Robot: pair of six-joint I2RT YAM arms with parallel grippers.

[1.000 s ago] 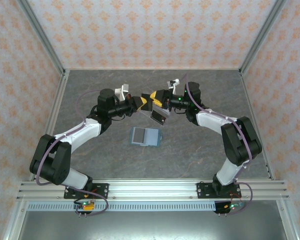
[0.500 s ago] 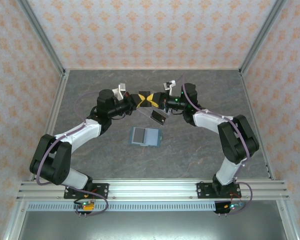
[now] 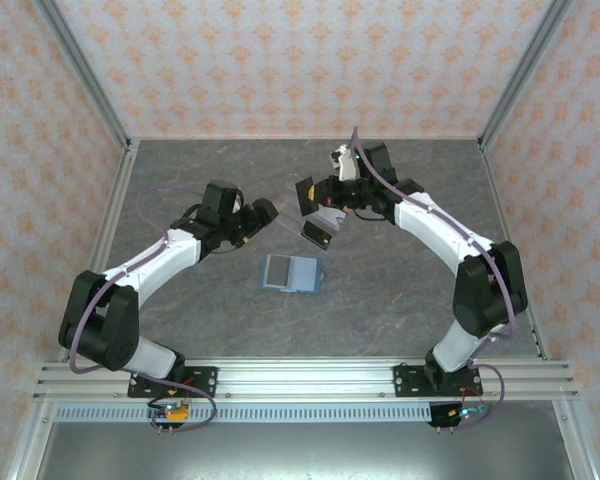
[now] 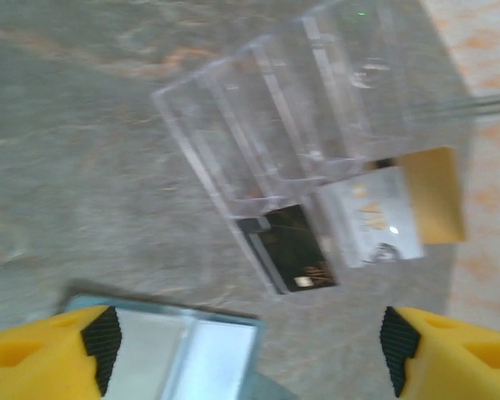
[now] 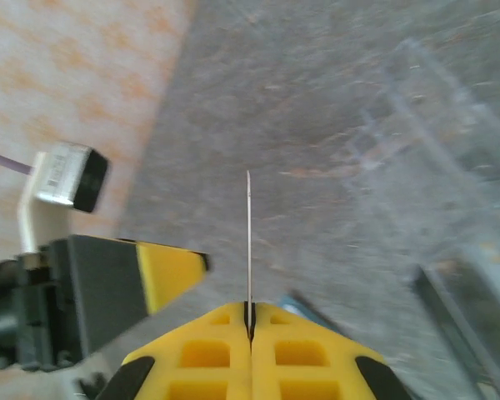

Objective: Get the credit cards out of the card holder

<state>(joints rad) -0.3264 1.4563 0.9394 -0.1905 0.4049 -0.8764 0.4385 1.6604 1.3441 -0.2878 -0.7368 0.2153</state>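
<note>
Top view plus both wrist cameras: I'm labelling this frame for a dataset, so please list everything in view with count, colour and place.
card holder: one, teal-blue, flat on the table centre
acrylic stand: one, clear, tiered, beyond the card holder
black card, white card, gold card: one each, at the stand's low end
held card: one, edge-on, colour unclear, in the right hand
table: one, grey marbled
left hand: yellow fingers, open, above the card holder
right hand: yellow, shut on the held card
</note>
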